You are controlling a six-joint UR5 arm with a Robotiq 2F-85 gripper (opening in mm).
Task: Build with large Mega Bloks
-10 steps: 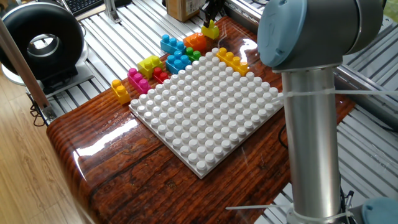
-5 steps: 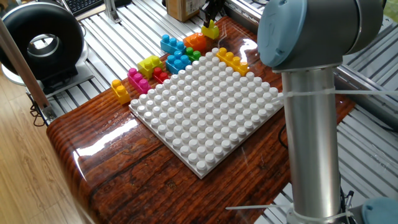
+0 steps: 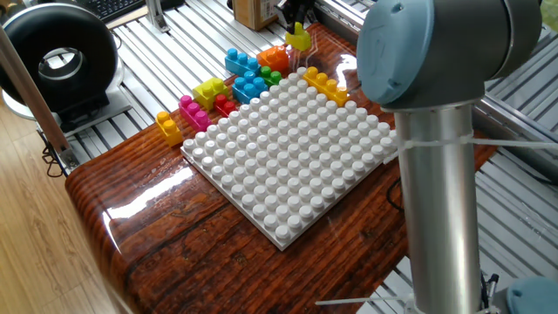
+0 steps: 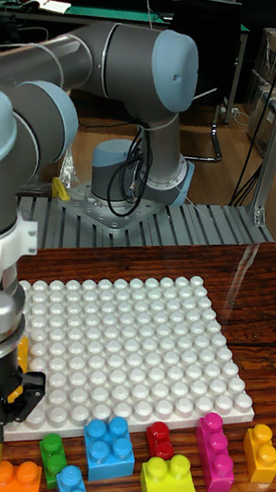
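Observation:
My gripper (image 3: 297, 24) is at the far corner of the table, shut on a yellow brick (image 3: 299, 37) that hangs just above the orange brick (image 3: 275, 58). In the tall fixed view the black fingers (image 4: 22, 393) hang past the near-left corner of the white baseplate (image 4: 126, 350); a yellow sliver at the frame's left edge may be the held brick. Loose large Mega Bloks lie along the baseplate's edge: blue (image 3: 240, 61), blue (image 3: 250, 87), green (image 3: 272, 77), lime (image 3: 209, 90), red (image 3: 225, 105), magenta (image 3: 193, 113), yellow (image 3: 169, 127). A yellow brick (image 3: 325, 85) sits on the baseplate's far edge.
The arm's grey column (image 3: 436, 192) stands at the near right and hides part of the table (image 3: 174, 235). A black round device (image 3: 57, 61) and a cardboard box (image 3: 255, 10) stand beyond the table. Metal slats surround the table.
The gripper has risen slightly with the yellow brick, which now hangs higher above the orange brick. The other bricks have not moved.

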